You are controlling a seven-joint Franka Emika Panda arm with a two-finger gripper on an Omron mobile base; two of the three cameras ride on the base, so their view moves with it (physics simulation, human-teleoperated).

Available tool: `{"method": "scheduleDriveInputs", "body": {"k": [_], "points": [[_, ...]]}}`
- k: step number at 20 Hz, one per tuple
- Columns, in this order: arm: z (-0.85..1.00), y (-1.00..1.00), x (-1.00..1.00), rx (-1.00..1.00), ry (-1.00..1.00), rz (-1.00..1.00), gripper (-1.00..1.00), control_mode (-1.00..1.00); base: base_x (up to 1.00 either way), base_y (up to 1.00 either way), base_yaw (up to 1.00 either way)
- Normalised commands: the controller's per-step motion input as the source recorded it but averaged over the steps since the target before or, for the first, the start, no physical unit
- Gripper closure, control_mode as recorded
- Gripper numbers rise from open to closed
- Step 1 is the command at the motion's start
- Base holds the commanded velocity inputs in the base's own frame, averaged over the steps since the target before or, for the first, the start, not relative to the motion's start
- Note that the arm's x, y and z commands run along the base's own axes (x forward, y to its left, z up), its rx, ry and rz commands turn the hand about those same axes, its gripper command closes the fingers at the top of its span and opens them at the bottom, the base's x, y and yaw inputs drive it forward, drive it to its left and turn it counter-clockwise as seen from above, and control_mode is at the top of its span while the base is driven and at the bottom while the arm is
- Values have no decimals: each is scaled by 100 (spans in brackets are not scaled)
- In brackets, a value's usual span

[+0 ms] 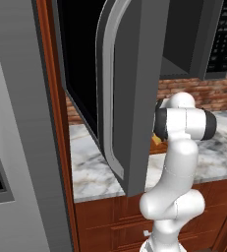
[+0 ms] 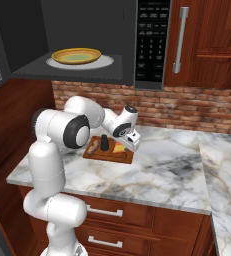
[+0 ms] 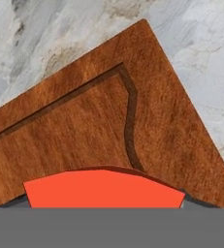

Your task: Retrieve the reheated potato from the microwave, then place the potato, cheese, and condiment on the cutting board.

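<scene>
The microwave (image 2: 148, 40) hangs open above the counter, its door (image 1: 129, 98) swung far out. On the cutting board (image 2: 99, 155) lie the brown potato (image 2: 93, 146) and the black condiment bottle (image 2: 104, 142). The cheese (image 2: 118, 147) sits low over the board's right part, under my gripper (image 2: 128, 144). In the hand view the cheese's red rind (image 3: 104, 189) spans the bottom, just above the cutting board (image 3: 84, 121). A dark finger sliver touches each end of the rind, so my gripper (image 3: 104, 206) is shut on the cheese.
A yellow plate (image 2: 77, 55) rests on the microwave's turntable with nothing on it. A grey fridge (image 1: 16, 147) stands at the left. The marble counter (image 2: 172, 165) runs right along the brick wall (image 2: 187, 105). A cabinet with a silver handle (image 2: 179, 40) hangs beside the microwave.
</scene>
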Motion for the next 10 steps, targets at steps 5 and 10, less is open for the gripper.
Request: {"method": "scheduleDriveInputs", "body": {"k": [5, 10], "points": [[2, 1, -2, 0, 0, 0, -100, -100, 0, 0, 0], [9, 0, 0, 0, 0, 0, -100, -100, 0, 0, 0]]}}
